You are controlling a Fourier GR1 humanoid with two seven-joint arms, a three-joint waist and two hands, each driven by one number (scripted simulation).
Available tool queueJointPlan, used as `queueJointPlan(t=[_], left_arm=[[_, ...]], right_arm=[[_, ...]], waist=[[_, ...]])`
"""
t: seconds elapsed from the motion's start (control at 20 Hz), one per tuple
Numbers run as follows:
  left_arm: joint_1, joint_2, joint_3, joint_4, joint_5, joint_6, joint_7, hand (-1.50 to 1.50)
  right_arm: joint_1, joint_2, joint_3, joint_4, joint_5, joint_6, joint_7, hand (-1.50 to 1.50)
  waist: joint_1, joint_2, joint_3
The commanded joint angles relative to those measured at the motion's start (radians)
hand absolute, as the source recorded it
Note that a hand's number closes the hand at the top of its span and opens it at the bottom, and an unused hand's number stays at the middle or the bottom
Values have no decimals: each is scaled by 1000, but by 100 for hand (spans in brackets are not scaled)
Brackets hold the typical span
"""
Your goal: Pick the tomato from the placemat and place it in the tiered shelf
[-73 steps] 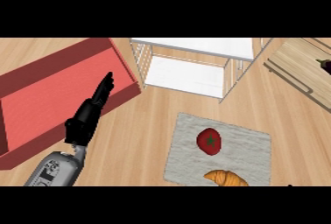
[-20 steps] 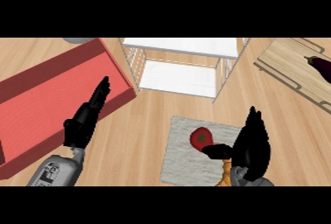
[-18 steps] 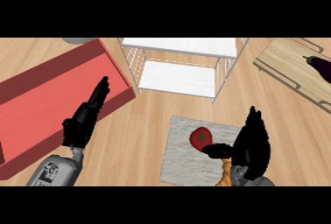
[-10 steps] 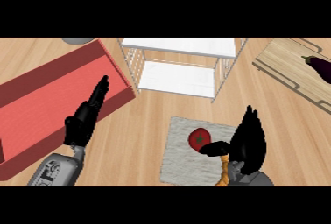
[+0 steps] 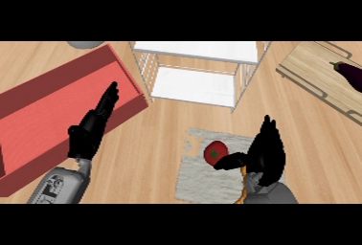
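Head view: our right hand [image 5: 265,153], fingers spread, sits just right of the tomato [image 5: 216,151], thumb reaching toward it; left hand [image 5: 92,127] rests open, well apart.

A light wooden table [image 5: 155,143] with lengthwise grain fills the view. On it at the left lies a large red box [image 5: 42,110], set at a slant. At the top centre stands a white tiered shelf [image 5: 194,72] with a thin wire frame, just beside the box's right corner. Below it a grey placemat [image 5: 198,177] lies flat on the wood. At the upper right a pale wooden board [image 5: 318,76] rests at an angle, well apart from the placemat. A grey round object [image 5: 84,44] shows partly at the top edge.
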Motion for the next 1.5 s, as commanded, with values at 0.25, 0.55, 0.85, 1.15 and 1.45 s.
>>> queueJointPlan(t=[0.25, 0.55, 0.85, 1.15, 1.45], left_arm=[[11, -32, -11, 29, -13, -3, -20, 0], [27, -3, 7, -9, -12, -17, 4, 0], [0, -8, 12, 24, -14, -41, -15, 0], [-52, -50, -47, 30, -34, -56, -4, 0], [-79, -52, -32, 46, -27, -59, 15, 0]], right_arm=[[-78, 7, 55, 142, -49, -41, 242, 150], [-72, 7, 105, 113, 18, -16, 242, 150], [-199, 7, 280, 164, -15, -14, 242, 150], [-401, 7, 501, 194, -163, 11, 131, 150], [-521, 6, 494, 129, -219, -196, 102, 150]], waist=[[9, 15, 3], [2, 7, 3], [28, 13, 3], [125, 26, 3], [117, 16, 5]])
